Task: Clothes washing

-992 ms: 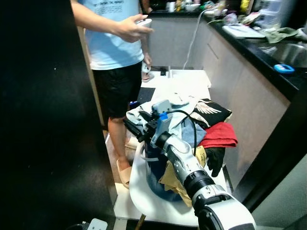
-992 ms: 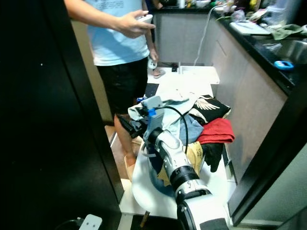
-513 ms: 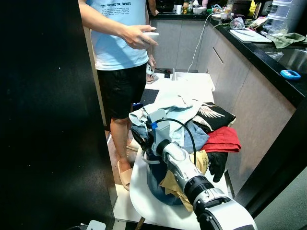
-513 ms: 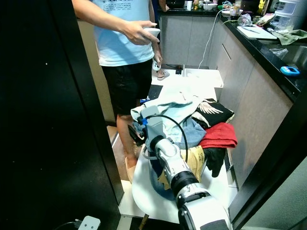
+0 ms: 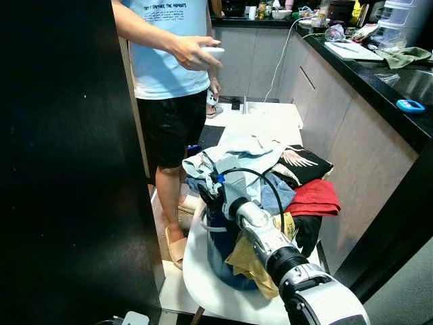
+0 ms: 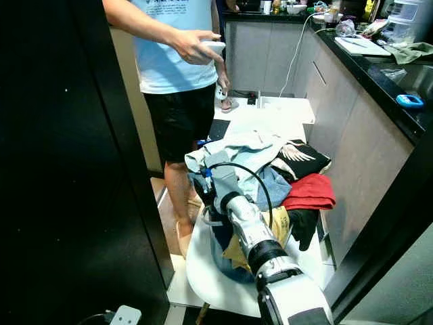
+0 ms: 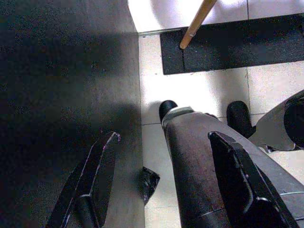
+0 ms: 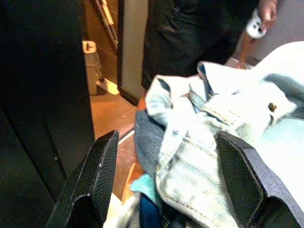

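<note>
Laundry is heaped on a white chair that serves as the landmark for everything else: a pale denim jacket on top, a black printed garment and a red one on the side of the pile nearest the kitchen cabinet run, a mustard-coloured piece hanging over the rim of the blue bucket on the chair. The pile sits high and loose, which is probably why the topmost jacket is the piece being approached first — it can come away without dragging the rest.

The right gripper reaches over the front of the chair to the near edge of the pile. Its two black fingers are spread wide, one either side of the jacket's collar and seam, with nothing pinched between them yet; the wide spread looks suited to taking a thick fold of denim. The left gripper hangs beside the robot's own leg, pointing down at the tiled floor, its fingers also spread and empty — idle.

A person stands just beyond the chair, holding a white controller out over it. On the far side of the chair from the robot, a low white box lies on the pale floor behind the pile.
</note>
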Tool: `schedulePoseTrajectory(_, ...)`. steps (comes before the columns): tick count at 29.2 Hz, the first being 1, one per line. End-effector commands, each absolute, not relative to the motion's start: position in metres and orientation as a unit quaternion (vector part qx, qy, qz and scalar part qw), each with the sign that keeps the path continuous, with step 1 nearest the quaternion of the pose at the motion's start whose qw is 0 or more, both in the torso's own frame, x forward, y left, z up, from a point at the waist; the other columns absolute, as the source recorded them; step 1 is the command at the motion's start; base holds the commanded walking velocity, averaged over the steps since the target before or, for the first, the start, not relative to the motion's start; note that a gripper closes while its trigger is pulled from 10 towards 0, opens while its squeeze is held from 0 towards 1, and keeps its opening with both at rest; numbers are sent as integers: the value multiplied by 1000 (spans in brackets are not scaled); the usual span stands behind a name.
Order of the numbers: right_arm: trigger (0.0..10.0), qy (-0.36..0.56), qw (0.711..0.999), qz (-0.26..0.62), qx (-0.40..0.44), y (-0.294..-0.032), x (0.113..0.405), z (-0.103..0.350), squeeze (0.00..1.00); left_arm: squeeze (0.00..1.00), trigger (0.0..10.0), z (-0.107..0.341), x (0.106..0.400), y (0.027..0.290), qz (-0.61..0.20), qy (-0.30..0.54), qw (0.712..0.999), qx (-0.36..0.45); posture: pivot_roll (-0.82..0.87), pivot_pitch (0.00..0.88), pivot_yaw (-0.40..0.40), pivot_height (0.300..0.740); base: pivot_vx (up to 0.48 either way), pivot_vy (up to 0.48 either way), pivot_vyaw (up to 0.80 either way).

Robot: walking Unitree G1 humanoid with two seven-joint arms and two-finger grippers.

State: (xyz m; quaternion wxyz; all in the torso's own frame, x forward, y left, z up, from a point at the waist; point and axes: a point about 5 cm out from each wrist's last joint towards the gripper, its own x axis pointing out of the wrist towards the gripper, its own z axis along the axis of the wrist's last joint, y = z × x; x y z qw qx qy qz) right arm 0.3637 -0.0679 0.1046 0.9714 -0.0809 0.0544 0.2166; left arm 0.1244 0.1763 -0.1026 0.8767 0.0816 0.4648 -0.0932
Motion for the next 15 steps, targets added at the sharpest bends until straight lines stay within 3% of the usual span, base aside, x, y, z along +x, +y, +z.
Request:
schedulePoseTrajectory(1, 10000, 72, 976, 199, -52, -72, 365, 103, 0, 0, 10000, -115, 81, 179, -102, 535, 836, 71, -14, 0, -64, 740, 0, 0, 0)
schedulePoseTrajectory(5, 10000, 72, 977, 198, -8, -73, 367, 106, 0, 0, 10000, -115, 89, 171, -107, 529, 839, 72, -17, 0, -61, 740, 0, 0, 0)
schedulePoseTrajectory(15, 10000, 77, 979, 189, -7, -77, 368, 105, 0, 0, 10000, -113, 100, 160, -114, 521, 843, 73, -18, 0, -63, 740, 0, 0, 0)
